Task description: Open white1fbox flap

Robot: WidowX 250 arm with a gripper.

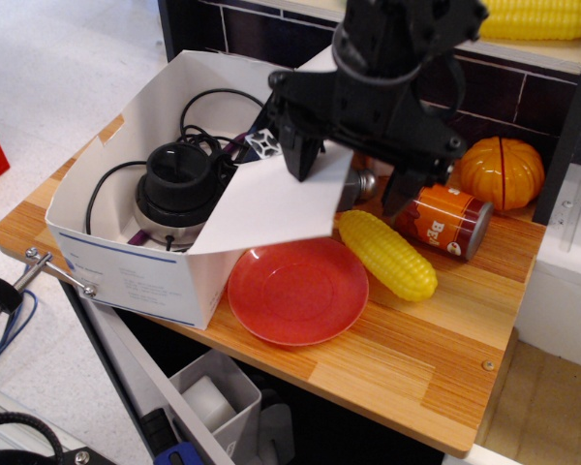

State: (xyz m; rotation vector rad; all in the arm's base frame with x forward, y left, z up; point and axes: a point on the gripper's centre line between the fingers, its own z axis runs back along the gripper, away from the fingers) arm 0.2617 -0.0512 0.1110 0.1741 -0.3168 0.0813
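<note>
The white1fbox (126,276) stands open at the left of the wooden table, with a blue stripe and small print on its front wall. Its flap (271,208) is folded outward to the right, showing a plain white face that slopes over the box's right wall and the red plate's far rim. My black gripper (350,176) hangs above the flap's far edge with its jaws wide apart. The left finger (300,155) is at the flap's upper edge and the right finger (399,192) is next to the can. Nothing is held between them.
The box holds a black round device (177,184) and cables. A red plate (298,291), toy corn (387,254), an orange can (445,218) and a pumpkin (502,172) lie to the right. A white unit (562,281) stands at the far right, and a metal clamp (58,271) is at the table's left edge.
</note>
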